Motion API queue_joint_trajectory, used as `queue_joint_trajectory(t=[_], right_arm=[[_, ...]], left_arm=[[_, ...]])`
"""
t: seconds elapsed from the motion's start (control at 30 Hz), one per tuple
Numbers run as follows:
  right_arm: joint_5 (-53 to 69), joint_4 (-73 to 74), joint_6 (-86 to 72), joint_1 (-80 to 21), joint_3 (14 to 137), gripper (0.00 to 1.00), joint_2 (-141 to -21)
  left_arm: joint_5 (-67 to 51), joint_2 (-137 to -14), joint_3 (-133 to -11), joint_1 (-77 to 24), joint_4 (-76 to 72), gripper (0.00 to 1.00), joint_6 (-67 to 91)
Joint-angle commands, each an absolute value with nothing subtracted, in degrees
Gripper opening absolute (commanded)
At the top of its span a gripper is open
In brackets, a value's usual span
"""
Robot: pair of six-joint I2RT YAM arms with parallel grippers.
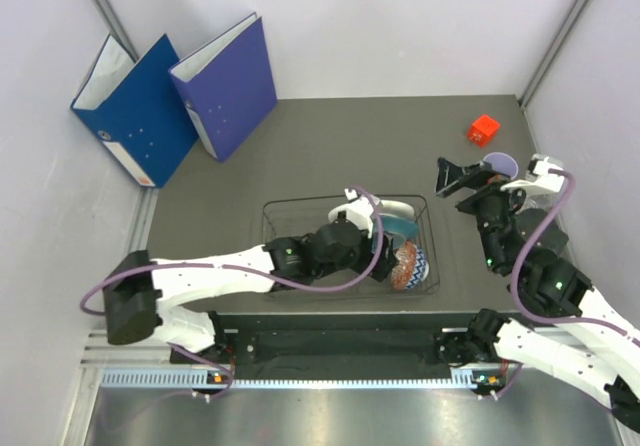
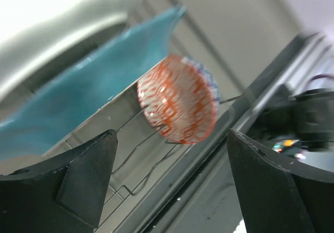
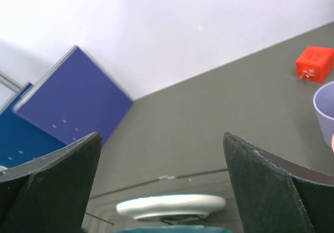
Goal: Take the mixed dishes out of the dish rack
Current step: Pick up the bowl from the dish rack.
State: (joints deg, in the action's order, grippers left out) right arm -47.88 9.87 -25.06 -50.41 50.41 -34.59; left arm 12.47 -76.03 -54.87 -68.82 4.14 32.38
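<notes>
Nearest your left wrist camera are the two dark fingers (image 2: 78, 183) of the left gripper (image 2: 170, 134), filling the lower corners of the frame. They stand wide apart and grip nothing. In the gap beyond the tips you see the small red-patterned bowl (image 2: 177, 100), tipped on its side against the thin wires of the dish rack (image 2: 133, 154). Left of it and higher, the teal plate (image 2: 88, 86) leans across the frame, and the white plate (image 2: 52, 19) blurs across the upper left corner.

From overhead, your left gripper (image 1: 368, 228) is above the dish rack (image 1: 310, 202) at the centre of the frame. The white plate (image 1: 392, 206) and teal plate (image 1: 402, 228) are just behind it, and the bowl (image 1: 408, 264) is at the rack's lower right.

Your right gripper (image 3: 162, 136) also has its fingers (image 3: 276, 186) spread, with only bare table (image 3: 209, 123) between them. The white plate (image 3: 169, 207) lies at the bottom centre of that view. The lavender cup (image 3: 326, 107) is cut off at the right edge, with a red block (image 3: 314, 63) above it. Two blue binders (image 3: 73, 97) are at the left.

Overhead, the right gripper (image 1: 468, 176) is in the upper right, just beside the lavender cup (image 1: 500, 163). The red block (image 1: 484, 129) is a little higher, and the binders (image 1: 225, 84) stand in the upper left.
</notes>
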Motion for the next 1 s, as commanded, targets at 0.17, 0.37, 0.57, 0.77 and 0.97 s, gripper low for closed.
queue_joint_trajectory(t=[0.17, 0.37, 0.57, 0.77, 0.97], right_arm=[[-47.8, 12.1, -26.7, -50.7, 51.9, 1.00, -33.0], [-47.4, 12.1, -27.2, -50.8, 51.2, 1.00, -33.0], [-47.1, 12.5, -27.3, -50.8, 50.5, 1.00, -32.8], [-47.2, 12.5, -27.6, -50.8, 49.2, 1.00, -32.6], [-47.2, 12.7, -27.9, -50.8, 48.3, 1.00, -32.5]], left_arm=[[8.9, -84.9, -60.2, -70.5, -4.8, 0.86, 34.9], [6.4, -89.1, -61.0, -71.3, -7.3, 0.84, 35.2], [4.1, -92.4, -61.3, -71.3, -10.2, 0.78, 35.2], [1.5, -95.5, -61.1, -71.2, -13.5, 0.58, 34.4], [0.3, -97.8, -62.0, -71.2, -13.9, 0.49, 34.2]])
